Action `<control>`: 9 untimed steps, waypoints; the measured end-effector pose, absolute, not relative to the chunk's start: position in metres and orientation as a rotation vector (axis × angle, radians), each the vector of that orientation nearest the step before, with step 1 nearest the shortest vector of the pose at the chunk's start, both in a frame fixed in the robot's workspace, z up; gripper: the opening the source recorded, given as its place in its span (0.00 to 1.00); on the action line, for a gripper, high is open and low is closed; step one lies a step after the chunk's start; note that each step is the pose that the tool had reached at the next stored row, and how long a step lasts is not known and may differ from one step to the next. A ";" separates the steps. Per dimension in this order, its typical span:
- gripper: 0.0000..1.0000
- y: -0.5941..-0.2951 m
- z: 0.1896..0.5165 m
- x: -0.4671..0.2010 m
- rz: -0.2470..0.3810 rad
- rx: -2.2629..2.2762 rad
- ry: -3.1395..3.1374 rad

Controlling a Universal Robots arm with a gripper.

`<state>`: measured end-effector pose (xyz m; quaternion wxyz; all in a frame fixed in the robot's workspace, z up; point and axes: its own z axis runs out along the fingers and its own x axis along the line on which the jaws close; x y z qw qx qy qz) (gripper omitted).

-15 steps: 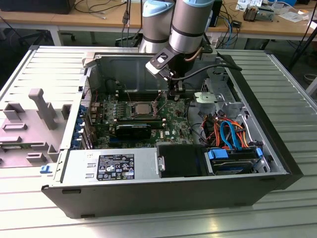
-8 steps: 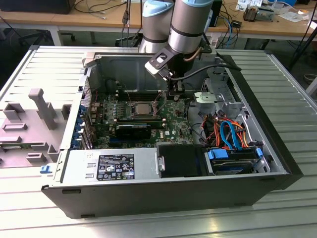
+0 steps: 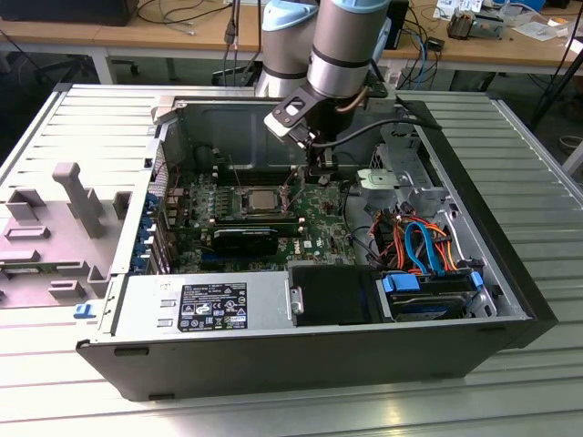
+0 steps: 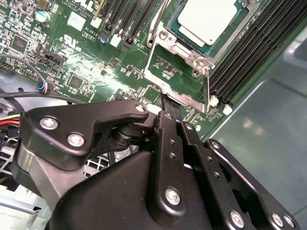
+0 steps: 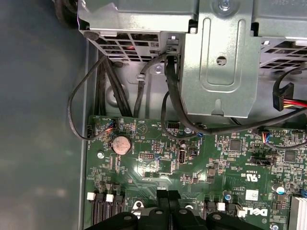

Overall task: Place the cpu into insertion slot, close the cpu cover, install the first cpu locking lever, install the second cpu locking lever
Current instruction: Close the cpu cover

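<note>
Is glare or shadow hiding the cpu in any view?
Second wrist view: the cpu is bright, not washed out; the dark gripper blocks the foreground. Exterior view: even light on the cpu, no heavy shadow. First wrist view: mild sheen on the green board.

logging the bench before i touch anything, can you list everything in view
cpu: one, silver-grey, seated in the insertion slot
insertion slot: one, silver-rimmed, on the circuit board
cpu cover: one, silver frame, beside the cpu, not over it
circuit board: one, green, inside the case
memory slots: several, black, alongside the insertion slot
long card: one, black, near the cpu in the exterior view
coin cell: one, coppery, on the circuit board
power supply: one, silver, case's near edge
cables: several, orange and blue, exterior view's right
case: one, black, on the ribbed table
table: one, silver
arm: one, grey, above the case
tool: one, black, shut, over the circuit board near the cpu cover
</note>
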<state>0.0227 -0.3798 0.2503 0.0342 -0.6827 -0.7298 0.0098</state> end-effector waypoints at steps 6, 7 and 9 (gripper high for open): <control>0.11 -0.380 0.250 0.020 0.030 -2.099 -2.244; 0.11 -0.380 0.250 0.020 0.030 -2.099 -2.244; 0.11 -0.380 0.250 0.019 0.030 -2.099 -2.244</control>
